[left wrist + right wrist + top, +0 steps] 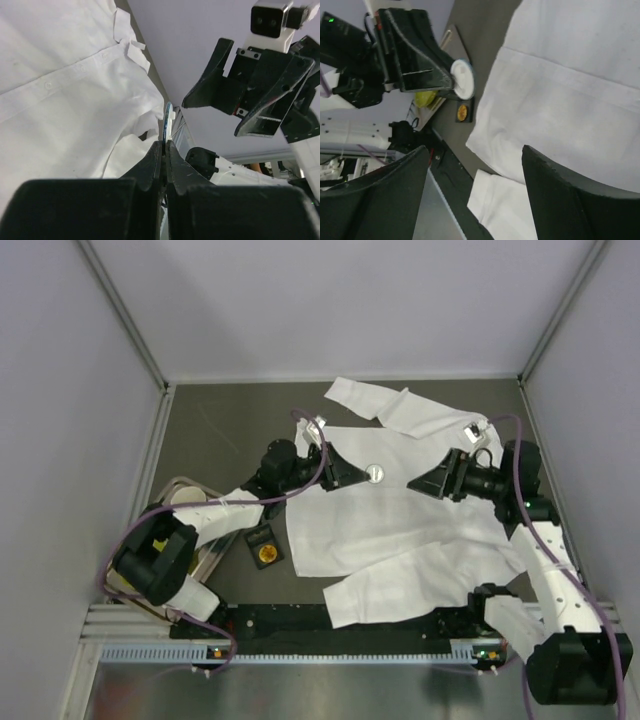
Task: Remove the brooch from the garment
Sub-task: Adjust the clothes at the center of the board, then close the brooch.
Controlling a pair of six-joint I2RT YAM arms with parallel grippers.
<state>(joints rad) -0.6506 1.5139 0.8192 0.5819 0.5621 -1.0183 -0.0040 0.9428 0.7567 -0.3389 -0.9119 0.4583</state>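
The white shirt [400,510] lies spread on the dark table, collar toward the right. My left gripper [352,475] is shut on the brooch [375,473], a small round pale disc, and holds it over the shirt's chest. In the left wrist view the brooch [168,116] shows edge-on between my closed fingertips [156,150], with the shirt [65,100] beside it. In the right wrist view the left gripper [440,75] grips the disc [463,80]. My right gripper [415,483] is open and empty, just right of the brooch, above the shirt [570,90].
A black square pad with an orange disc [266,547] lies left of the shirt and also shows in the right wrist view [462,112]. A metal tray [180,490] sits at the far left. Grey walls enclose the table.
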